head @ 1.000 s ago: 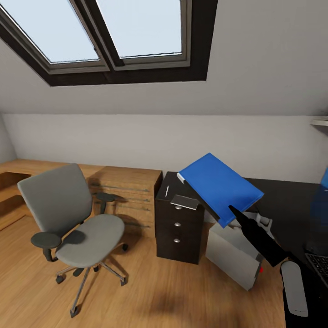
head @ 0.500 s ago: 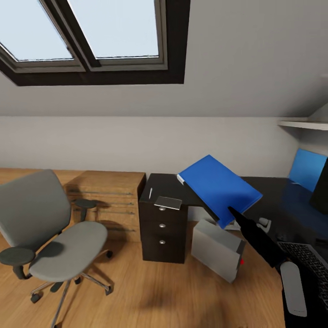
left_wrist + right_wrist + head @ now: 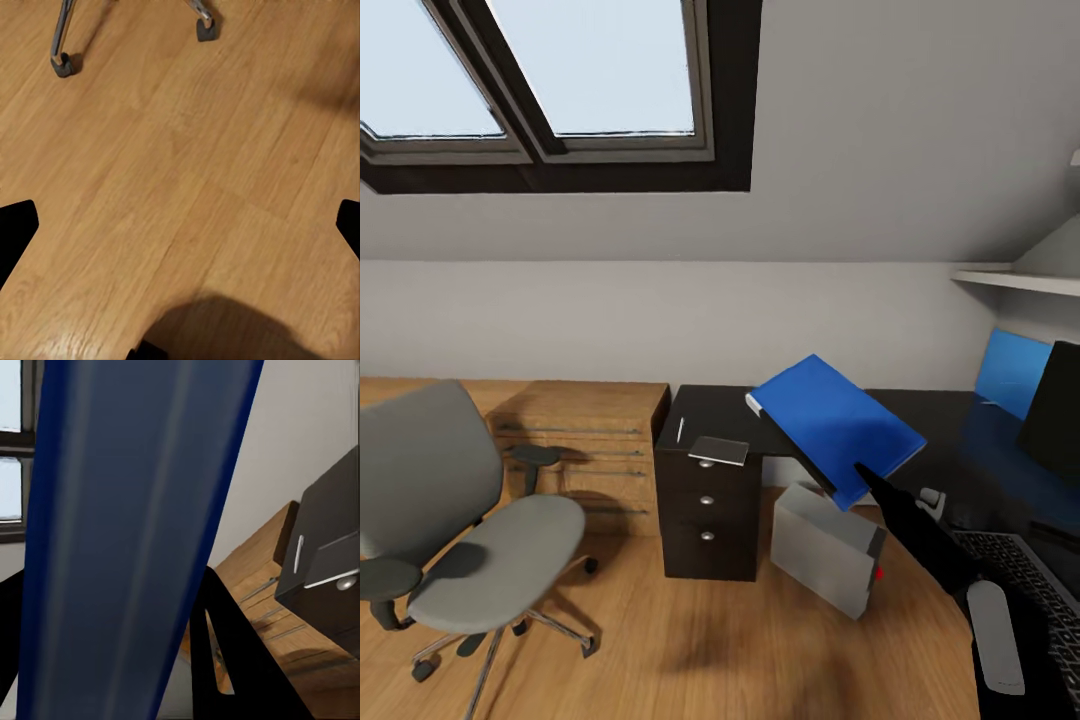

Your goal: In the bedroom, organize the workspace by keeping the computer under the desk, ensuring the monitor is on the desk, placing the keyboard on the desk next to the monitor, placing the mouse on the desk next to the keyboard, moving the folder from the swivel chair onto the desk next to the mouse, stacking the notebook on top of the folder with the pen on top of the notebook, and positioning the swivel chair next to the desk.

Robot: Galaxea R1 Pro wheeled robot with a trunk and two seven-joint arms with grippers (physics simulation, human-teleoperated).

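Folder's off the chair, not on the desk yet
Right gripper [image 3: 863, 470] is pinching the blue folder [image 3: 835, 425] up over the desk [image 3: 715, 410]; notebook [image 3: 718, 450] and pen [image 3: 679, 430] wait on the drawer end, left gripper [image 3: 180, 225] spread over floor, chair [image 3: 455, 520] well apart

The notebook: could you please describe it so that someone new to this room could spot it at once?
Find the black desk and its dark three-drawer unit at the end nearest the swivel chair. The notebook lies flat on that end, a small thin grey rectangle beside a slim white pen.
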